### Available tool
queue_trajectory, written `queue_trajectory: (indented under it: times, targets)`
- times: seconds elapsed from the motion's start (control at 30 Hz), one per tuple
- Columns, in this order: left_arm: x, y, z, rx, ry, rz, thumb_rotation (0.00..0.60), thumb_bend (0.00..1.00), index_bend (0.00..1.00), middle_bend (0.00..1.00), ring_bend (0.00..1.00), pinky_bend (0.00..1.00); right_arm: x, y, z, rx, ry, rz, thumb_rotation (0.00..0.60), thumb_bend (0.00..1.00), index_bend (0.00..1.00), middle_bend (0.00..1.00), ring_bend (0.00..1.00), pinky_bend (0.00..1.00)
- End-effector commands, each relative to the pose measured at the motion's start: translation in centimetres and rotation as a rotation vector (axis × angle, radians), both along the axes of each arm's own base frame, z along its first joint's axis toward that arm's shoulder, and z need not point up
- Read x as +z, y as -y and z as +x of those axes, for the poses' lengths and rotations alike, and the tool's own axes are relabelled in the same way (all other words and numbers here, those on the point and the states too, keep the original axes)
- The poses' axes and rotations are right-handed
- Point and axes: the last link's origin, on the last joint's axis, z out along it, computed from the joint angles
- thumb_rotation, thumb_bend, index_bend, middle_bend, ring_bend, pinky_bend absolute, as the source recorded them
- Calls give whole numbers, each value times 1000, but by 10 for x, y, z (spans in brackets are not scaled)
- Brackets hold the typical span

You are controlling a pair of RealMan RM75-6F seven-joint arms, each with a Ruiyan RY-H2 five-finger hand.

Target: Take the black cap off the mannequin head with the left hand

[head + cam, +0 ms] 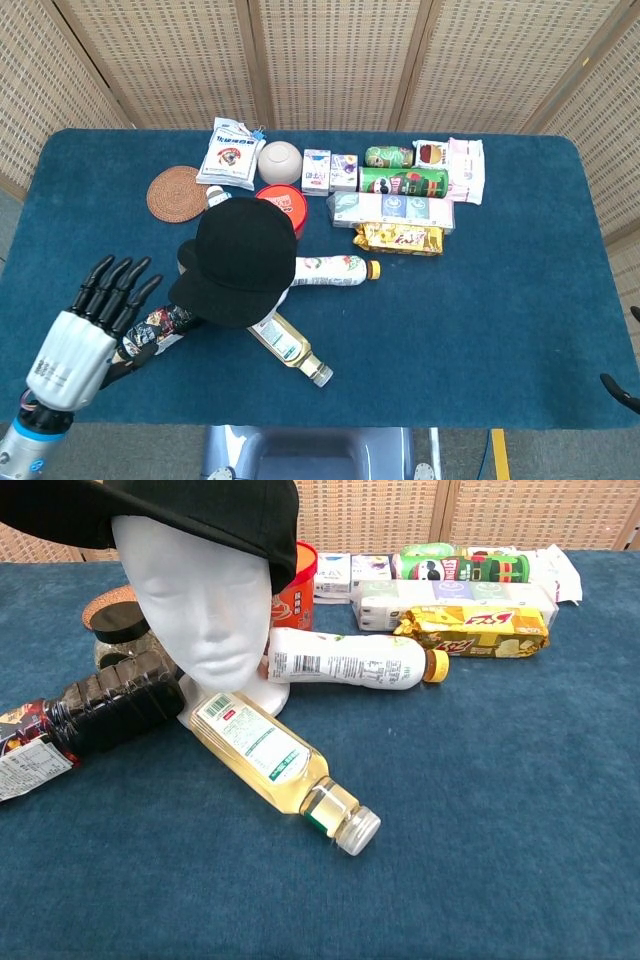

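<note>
**Inspector A:** Left hand [88,335] is seen with fingers spread apart, nothing held, above the dark bottle [150,334] lying on the counter [480,320]; it is not touching the bottle.

**Inspector B:** Black cap [240,260] is noted on the mannequin head [205,605]. A yellow-liquid bottle [275,765] lies beside its base. Of the right hand [622,392] only a sliver shows; its state cannot be told.

Both views are bright and evenly lit from overhead, with soft, short shadows under the bottles. The tabletop [480,320] shows no glare. The head view is sharp throughout. In the chest view, packets toward twelve o'clock look slightly soft, and faint highlights sit on the clear bottle [270,760].
</note>
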Motion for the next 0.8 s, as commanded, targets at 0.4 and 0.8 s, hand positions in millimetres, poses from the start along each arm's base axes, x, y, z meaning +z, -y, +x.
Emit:
queue_trajectory:
  times: [0.4,0.8]
  targets:
    - [-53,-26,59,14,-80,-23,600,84,72,0,0,98,5,0,-1,14,53,1,600,0,100,0,0,0]
    - [-92,-48,81,24,-78,147,600,162,548,332,276,433,9,1,-3,18,84,3,600,0,100,0,0,0]
